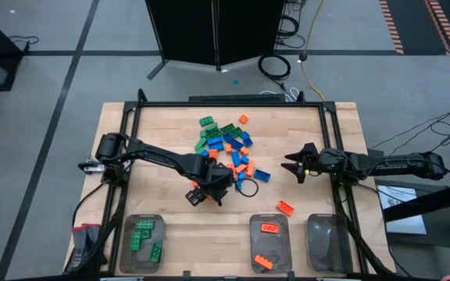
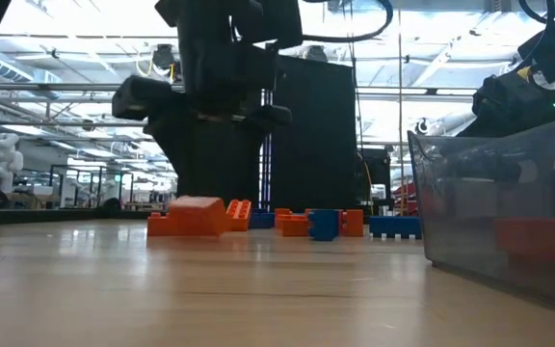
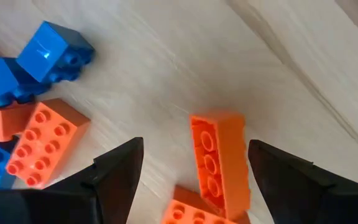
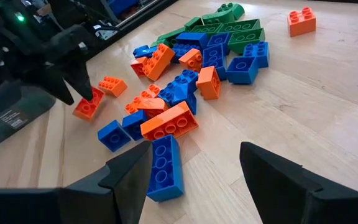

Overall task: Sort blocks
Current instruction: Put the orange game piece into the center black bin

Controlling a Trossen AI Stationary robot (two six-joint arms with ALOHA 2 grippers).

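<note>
Closest to me, along the near edge of the table, sit three clear trays. At about 7 o'clock from the table's middle, the left tray has a few green blocks in it. Middle tray at roughly 5 o'clock holds one orange block, with another orange one lying right at its near rim, can't tell if it's inside or just on the lip. Further right, the third tray shows nothing I can make out.

A bit further in, a lone orange block lies on the bare wood, between the middle tray and the pile.

Then the left gripper, down low at the pile's near-left edge, about 7 o'clock of it. Its fingers are spread wide and straddle an orange brick lying on the wood, not pinching it, gap on both sides. More orange and blue bits sit right beside it.

Over at 3 o'clock the right gripper hovers well apart from the pile, pointing toward it, fingers open too and holding nothing. A long blue brick lies just ahead of it.

Main pile of blocks is dead center of the table, green ones mostly on the far side toward 12 o'clock, blue and orange mixed nearer. One stray orange block sits just past the pile's far edge.
</note>
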